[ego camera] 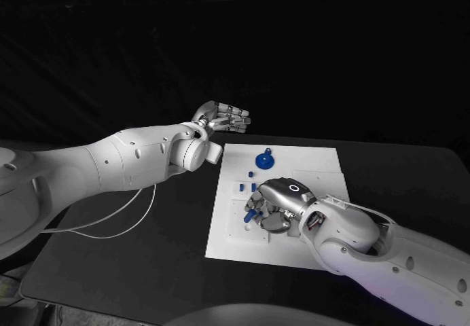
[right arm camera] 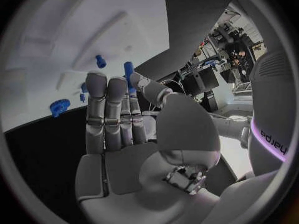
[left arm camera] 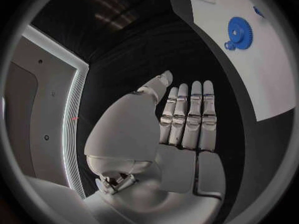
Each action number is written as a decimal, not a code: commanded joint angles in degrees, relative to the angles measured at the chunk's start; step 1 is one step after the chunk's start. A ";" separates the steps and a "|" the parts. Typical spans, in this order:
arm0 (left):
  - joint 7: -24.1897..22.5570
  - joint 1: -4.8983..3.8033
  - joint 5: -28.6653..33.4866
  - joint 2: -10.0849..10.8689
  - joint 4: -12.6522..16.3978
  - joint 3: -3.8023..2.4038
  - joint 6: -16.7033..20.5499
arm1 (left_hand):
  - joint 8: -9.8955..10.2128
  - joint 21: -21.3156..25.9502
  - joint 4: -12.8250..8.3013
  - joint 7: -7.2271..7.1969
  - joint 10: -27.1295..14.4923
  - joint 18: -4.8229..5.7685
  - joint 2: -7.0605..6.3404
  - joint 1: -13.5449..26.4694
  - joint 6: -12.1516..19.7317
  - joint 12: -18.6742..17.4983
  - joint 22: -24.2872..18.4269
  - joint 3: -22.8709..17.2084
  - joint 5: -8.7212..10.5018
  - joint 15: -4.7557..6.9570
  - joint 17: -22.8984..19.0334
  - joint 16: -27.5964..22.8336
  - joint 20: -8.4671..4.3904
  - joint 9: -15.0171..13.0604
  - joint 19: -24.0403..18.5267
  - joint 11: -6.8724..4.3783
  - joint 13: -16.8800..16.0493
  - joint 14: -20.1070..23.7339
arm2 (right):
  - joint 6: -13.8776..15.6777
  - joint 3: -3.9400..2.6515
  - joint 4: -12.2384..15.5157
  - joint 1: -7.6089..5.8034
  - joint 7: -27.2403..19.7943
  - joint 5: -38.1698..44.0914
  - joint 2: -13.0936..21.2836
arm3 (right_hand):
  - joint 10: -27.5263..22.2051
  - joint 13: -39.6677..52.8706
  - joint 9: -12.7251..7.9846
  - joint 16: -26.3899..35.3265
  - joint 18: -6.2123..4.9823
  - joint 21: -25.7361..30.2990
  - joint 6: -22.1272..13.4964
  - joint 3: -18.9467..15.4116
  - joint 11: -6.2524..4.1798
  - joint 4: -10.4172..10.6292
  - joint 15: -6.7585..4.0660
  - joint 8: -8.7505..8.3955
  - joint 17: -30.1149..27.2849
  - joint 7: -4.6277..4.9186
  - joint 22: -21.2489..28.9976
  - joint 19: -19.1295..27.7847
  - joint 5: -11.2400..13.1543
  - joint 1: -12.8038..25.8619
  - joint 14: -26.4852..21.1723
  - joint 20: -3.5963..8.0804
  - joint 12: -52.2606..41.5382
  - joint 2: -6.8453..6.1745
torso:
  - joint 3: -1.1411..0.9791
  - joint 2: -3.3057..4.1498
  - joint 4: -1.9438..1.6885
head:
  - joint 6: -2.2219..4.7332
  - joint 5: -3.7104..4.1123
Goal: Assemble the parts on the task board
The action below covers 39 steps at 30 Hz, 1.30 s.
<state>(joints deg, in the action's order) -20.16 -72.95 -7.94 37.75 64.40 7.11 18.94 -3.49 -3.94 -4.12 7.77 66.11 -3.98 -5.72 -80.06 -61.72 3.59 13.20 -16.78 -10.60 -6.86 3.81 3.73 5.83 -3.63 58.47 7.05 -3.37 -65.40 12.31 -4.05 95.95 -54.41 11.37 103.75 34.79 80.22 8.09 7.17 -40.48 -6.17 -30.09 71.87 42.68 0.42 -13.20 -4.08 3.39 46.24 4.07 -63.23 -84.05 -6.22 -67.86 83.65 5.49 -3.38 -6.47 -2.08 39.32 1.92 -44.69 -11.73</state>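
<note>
The board (ego camera: 294,251) lay at the middle of the bench (ego camera: 128,272), with a blue gear (ego camera: 264,161) seated near its far end and small blue pegs (ego camera: 246,185) just beyond the right hand. The right hand (ego camera: 275,207) was well above the board's middle, pinching a blue pin (right arm camera: 129,74) between thumb and fingertips (right arm camera: 97,80). The left hand (ego camera: 223,119) hung off the board's far left corner, fingers straight and together, holding nothing. In my judgement the step was seating the pin: it should be kept upright, lined up over its hole, then pressed straight down without tilting, well clear of the gear.
</note>
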 commanded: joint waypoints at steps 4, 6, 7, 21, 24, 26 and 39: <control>-0.75 -0.02 0.34 -0.19 0.01 -0.04 -0.85 | -0.11 -0.33 0.22 0.06 -0.42 0.32 0.44 -0.03 0.39 -0.15 -0.05 0.20 0.07 -0.04 -0.05 -0.26 0.02 -0.03 0.26 -0.09 0.04 0.30 | -1.69 0.48 -0.50 0.10 0.38 3.57 -0.77 | 0.25 -0.08 0.60 0.05 -1.06 0.35 0.31 -0.26 -0.09 -0.27 -0.34 0.29 -0.01 0.01 -0.12 -2.19 -0.39 0.20 -0.15 0.26 -0.30 0.58 | 0.02 0.02 -0.01 | -0.32 -0.06; -0.75 -0.02 0.34 -0.25 -0.03 -0.04 -0.85 | -0.11 -0.33 0.22 0.06 -0.42 0.32 0.44 -0.03 0.39 -0.15 -0.05 0.20 0.07 -0.04 -0.05 -0.26 0.02 -0.03 0.26 -0.09 0.04 0.30 | -1.73 0.74 -0.71 0.12 0.76 3.95 -0.95 | 0.25 -0.08 0.60 0.05 -1.06 0.35 0.31 -0.26 -0.09 -0.27 -0.34 0.29 -0.01 0.01 -0.12 -2.19 -0.39 0.20 -0.15 0.26 -0.30 0.58 | 0.03 0.00 0.00 | -0.56 -0.19; -0.74 -0.02 0.35 -0.27 -0.06 -0.04 -0.83 | -0.11 -0.33 0.22 0.06 -0.42 0.32 0.44 -0.03 0.39 -0.15 -0.05 0.20 0.07 -0.04 -0.05 -0.26 0.02 -0.03 0.26 -0.09 0.04 0.30 | -1.76 0.90 -0.79 0.11 0.95 4.15 -0.99 | 0.26 -0.09 0.59 0.05 -1.05 0.28 0.31 -0.22 -0.08 -0.32 -0.32 0.29 -0.02 0.01 -0.18 -2.18 -0.36 0.23 -0.16 0.25 -0.30 0.59 | 0.02 -0.04 -0.02 | -0.67 -0.35; -0.73 -0.02 0.41 -0.56 -0.22 -0.04 -0.91 | -0.10 -0.33 0.33 0.06 -0.44 0.34 0.44 0.16 0.42 -0.15 -0.22 0.28 0.27 -0.05 -0.05 -0.25 0.05 -0.03 0.28 -0.08 0.04 0.31 | -2.87 2.03 -1.10 0.03 2.18 5.71 -1.28 | 0.29 -0.12 0.55 0.07 -1.01 0.19 0.36 -0.06 -0.09 -0.42 -0.31 0.29 -0.05 0.00 -0.36 -2.16 -0.12 0.33 -0.14 0.22 -0.30 0.60 | 0.01 -0.03 0.00 | -0.90 -0.62; -0.72 -0.02 0.41 -0.57 -0.29 -0.04 -0.92 | -0.10 -0.33 0.33 0.06 -0.44 0.34 0.44 0.16 0.42 -0.15 -0.22 0.28 0.27 -0.05 -0.05 -0.25 0.05 -0.03 0.28 -0.08 0.04 0.31 | -3.09 2.10 -0.95 0.03 2.25 5.83 -1.31 | 0.29 -0.12 0.55 0.07 -1.01 0.19 0.36 -0.06 -0.09 -0.42 -0.31 0.29 -0.05 0.00 -0.36 -2.16 -0.12 0.33 -0.14 0.22 -0.30 0.60 | 0.01 -0.06 0.02 | -0.91 -0.63; -0.72 -0.02 0.41 -0.58 -0.32 -0.04 -0.93 | -0.10 -0.33 0.33 0.06 -0.44 0.34 0.44 0.16 0.42 -0.15 -0.22 0.28 0.27 -0.05 -0.05 -0.25 0.05 -0.03 0.28 -0.08 0.04 0.31 | -3.21 2.13 -0.90 0.04 2.30 5.90 -1.32 | 0.33 -0.15 0.51 0.06 -1.01 0.13 0.40 -0.01 -0.10 -0.52 -0.33 0.29 -0.09 -0.02 -0.52 -2.17 -0.16 0.38 -0.11 0.25 -0.30 0.60 | 0.01 -0.04 0.01 | -0.98 -0.61; -0.73 0.01 0.41 -0.64 -0.47 -0.04 -1.03 | -0.10 -0.33 0.33 0.06 -0.44 0.34 0.44 0.16 0.42 -0.15 -0.22 0.28 0.27 -0.05 -0.05 -0.25 0.05 -0.03 0.28 -0.08 0.04 0.31 | -3.84 2.20 -0.57 0.10 2.40 6.09 -1.28 | 0.40 -0.16 0.50 0.06 -1.00 0.14 0.45 -0.02 -0.12 -0.65 -0.35 0.29 -0.11 -0.02 -0.67 -2.16 -0.14 0.42 -0.12 0.27 -0.31 0.64 | 0.01 -0.02 -0.02 | -1.03 -0.66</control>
<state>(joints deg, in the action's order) -20.16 -72.93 -7.85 37.23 63.91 7.12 18.70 -3.50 -3.94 -3.97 7.77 66.11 -3.98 -5.72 -80.06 -61.72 3.59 13.03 -16.63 -10.60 -6.86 3.81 3.73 5.83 -3.63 58.47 7.05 -3.37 -65.40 10.14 -2.00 95.31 -54.47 13.48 109.01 33.49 80.19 7.97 7.17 -40.47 -6.19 -30.14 71.90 42.52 0.27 -13.70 -4.20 3.45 46.22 3.88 -63.80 -84.14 -6.15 -67.63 83.53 5.39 -3.37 -6.27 -2.06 39.30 1.92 -45.70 -12.35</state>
